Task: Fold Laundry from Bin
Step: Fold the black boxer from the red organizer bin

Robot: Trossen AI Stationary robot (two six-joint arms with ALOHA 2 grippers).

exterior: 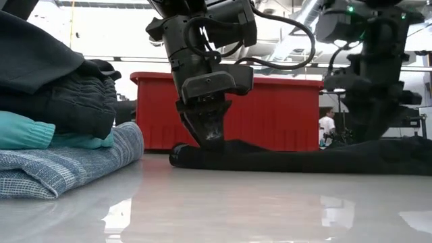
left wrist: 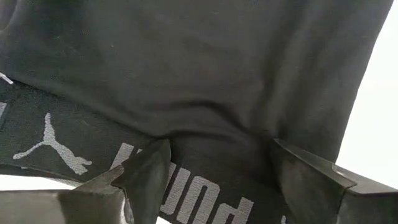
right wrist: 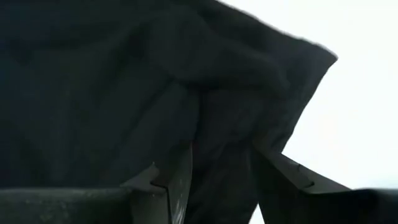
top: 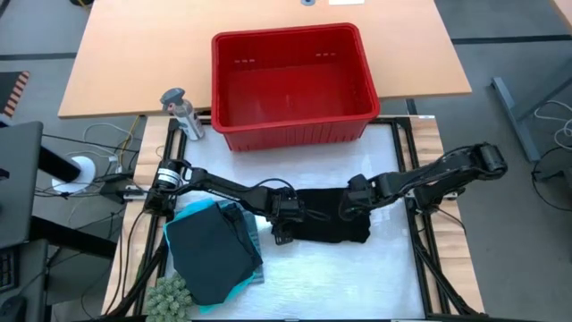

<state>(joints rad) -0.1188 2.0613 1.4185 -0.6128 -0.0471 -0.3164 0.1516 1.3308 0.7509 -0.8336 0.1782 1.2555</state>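
Note:
A black garment (top: 326, 224) with a lettered waistband (left wrist: 74, 143) lies flat mid-table. My left gripper (top: 288, 217) stands open over its left end, fingers pointing down. My right gripper (top: 349, 206) is down on the garment's far right part, its fingers apart over the cloth. A stack of folded laundry (top: 210, 250) sits at the near left: a striped piece (exterior: 67, 165) at the bottom, a turquoise one (exterior: 27, 128) above it, black ones on top. The red bin (top: 295, 125) stands beyond the garment, and I see nothing in it. My left gripper comes from above, and its open fingertips (left wrist: 149, 171) rest on the garment at the waistband's edge (left wrist: 211, 186), with a span of cloth between them. The garment stays flat on the table. My right gripper has its two fingers apart on the black garment, slanting down from the table's right. How many layers it holds, if any, I cannot tell. The cloth lies on the table.
A small grey bottle (top: 183, 112) stands left of the bin. A green knobbly object (top: 170, 295) lies at the near left corner beside the stack. The white table surface (top: 357, 277) shows bare near the front edge. A person (exterior: 327, 125) stands far behind the table.

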